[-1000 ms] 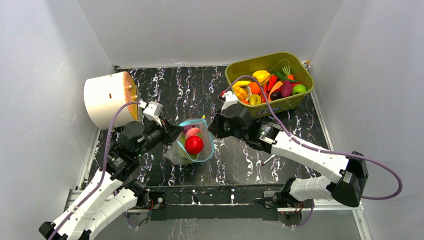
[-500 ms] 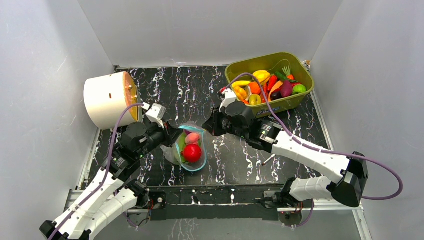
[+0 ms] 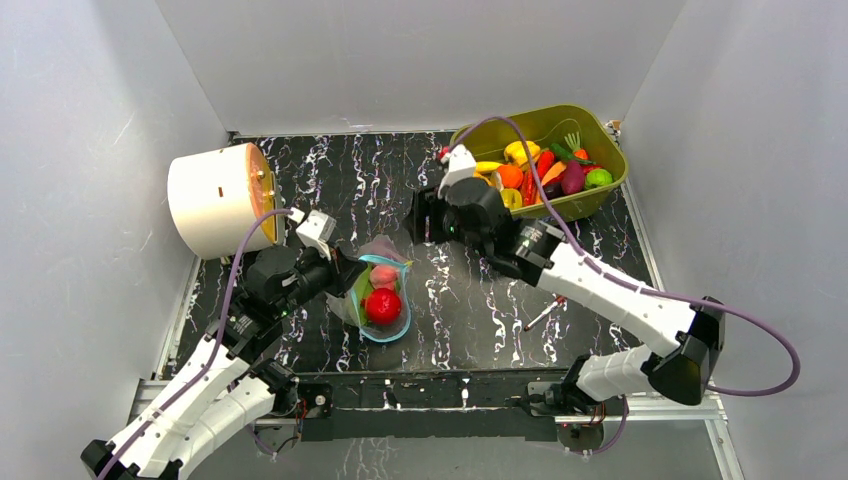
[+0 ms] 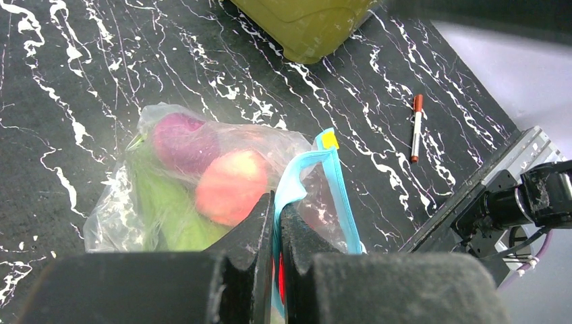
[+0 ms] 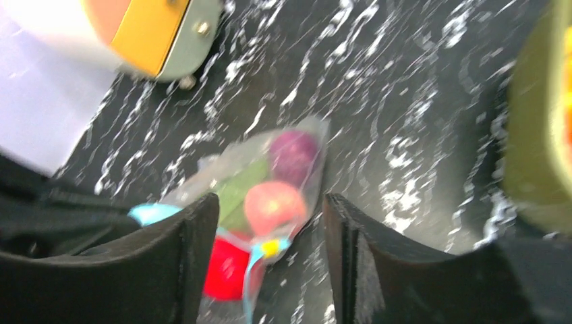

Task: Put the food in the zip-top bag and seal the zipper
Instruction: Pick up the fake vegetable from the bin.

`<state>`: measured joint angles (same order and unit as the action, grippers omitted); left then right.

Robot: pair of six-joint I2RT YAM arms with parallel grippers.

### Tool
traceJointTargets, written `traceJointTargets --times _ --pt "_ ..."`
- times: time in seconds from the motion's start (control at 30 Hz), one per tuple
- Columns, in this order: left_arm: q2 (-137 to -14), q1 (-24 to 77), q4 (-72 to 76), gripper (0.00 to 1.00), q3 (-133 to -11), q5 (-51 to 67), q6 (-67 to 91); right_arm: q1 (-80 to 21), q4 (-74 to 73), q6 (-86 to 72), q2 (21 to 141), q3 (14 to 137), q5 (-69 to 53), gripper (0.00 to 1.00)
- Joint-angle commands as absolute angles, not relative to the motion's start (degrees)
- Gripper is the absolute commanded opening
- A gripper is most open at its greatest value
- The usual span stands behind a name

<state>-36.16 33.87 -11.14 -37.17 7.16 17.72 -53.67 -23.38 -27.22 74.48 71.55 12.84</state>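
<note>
Pinching the zipper [image 4: 335, 177] with left fingers [image 4: 276, 210] pressed together. Lying mid-bench [image 3: 480, 310] as an open-mouthed bag [image 3: 362, 300], food [image 4: 229, 185] inside. Holding right fingers [image 5: 270, 200] spread, empty, above the bench near the tub [image 3: 575, 205].

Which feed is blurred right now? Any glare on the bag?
Right wrist: whole frame blurred, bag and green tub both soft. Left wrist: sharp on the pen, pale sheen on the bag's plastic, its own end effector dark and featureless in the foreground. Top external: crisp, even light, only soft shadows.
</note>
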Motion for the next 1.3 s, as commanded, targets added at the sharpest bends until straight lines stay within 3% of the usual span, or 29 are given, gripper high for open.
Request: traceJointTargets --times 0.0,0.3,0.63,0.9,1.27 --pt "-34.81 33.67 -9.3 0.0 -37.47 9.76 15.27 -47.11 -24.99 -16.91 77.27 78.78 19.71 0.59" --pt "-34.46 33.66 -9.58 0.0 -36.52 10.49 14.08 -27.06 -27.63 -9.64 86.66 86.18 22.58 0.62" --pt "-34.79 33.7 -10.63 0.0 -37.07 10.82 12.83 -12.34 -34.05 -0.81 99.16 94.03 26.24 0.68" --pt "-34.19 33.62 -9.42 0.0 -36.62 13.28 13.01 -6.27 -39.15 4.49 112.49 107.18 28.89 0.75" --pt "-35.94 33.68 -9.29 0.0 -36.85 14.28 13.21 -3.96 -45.25 1.45 119.27 111.04 28.01 0.8"
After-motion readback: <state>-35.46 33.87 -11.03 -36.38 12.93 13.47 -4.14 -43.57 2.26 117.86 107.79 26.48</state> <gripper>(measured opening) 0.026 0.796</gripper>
